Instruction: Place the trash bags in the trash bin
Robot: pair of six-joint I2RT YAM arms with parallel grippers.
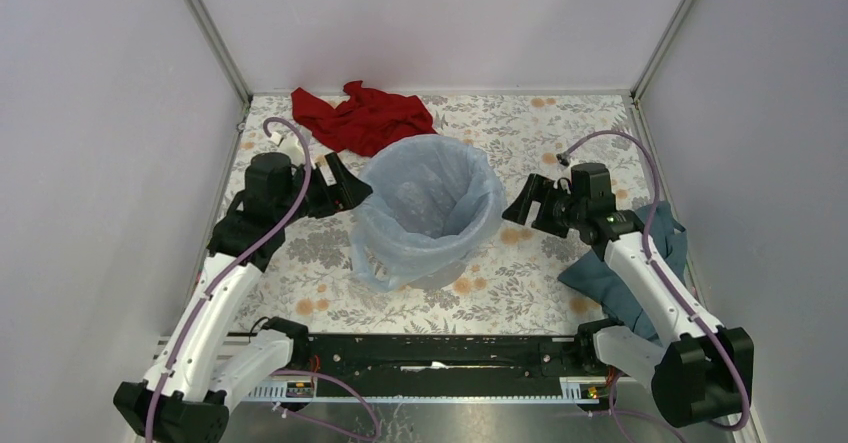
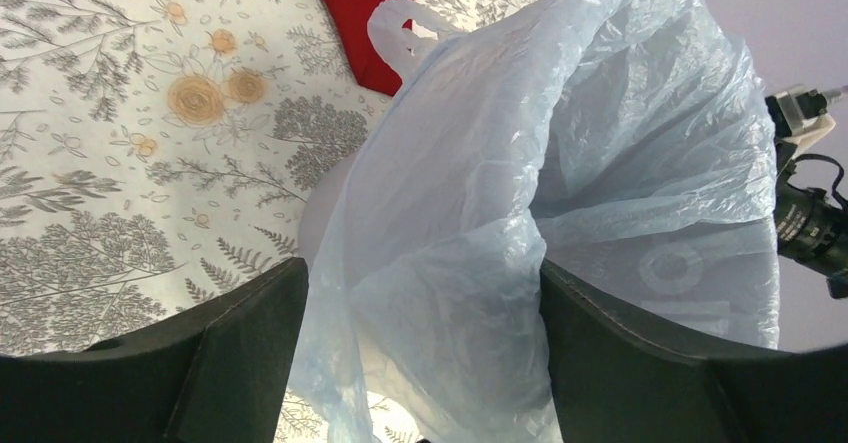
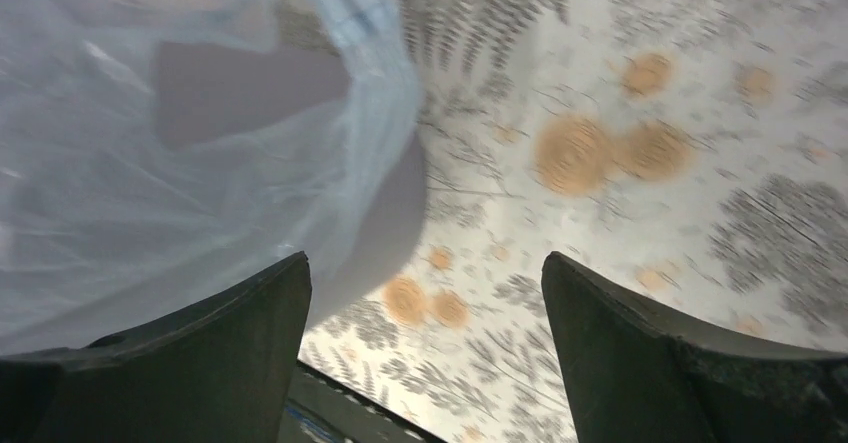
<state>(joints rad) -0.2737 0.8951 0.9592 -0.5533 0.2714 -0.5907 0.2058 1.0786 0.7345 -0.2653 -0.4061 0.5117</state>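
Observation:
The pale blue translucent trash bag (image 1: 430, 203) is spread over the light grey trash bin (image 1: 447, 275) at the table's middle, lining its mouth and hanging down its outside. My left gripper (image 1: 345, 185) is at the bin's left rim. Its jaws stand open, with loose bag film (image 2: 440, 263) between the fingers. In that view a strip of the bin's wall (image 2: 322, 218) shows behind the film. My right gripper (image 1: 527, 208) hovers just right of the bin, open, with only tablecloth between its fingers (image 3: 425, 258). The bag (image 3: 150, 143) and the bin's wall (image 3: 390, 228) lie to its left.
A red cloth (image 1: 365, 118) is crumpled behind the bin, near the back wall. A dark teal cloth (image 1: 625, 273) lies under the right arm at the table's right edge. Walls close in on three sides, and a black rail (image 1: 430, 353) runs along the near edge.

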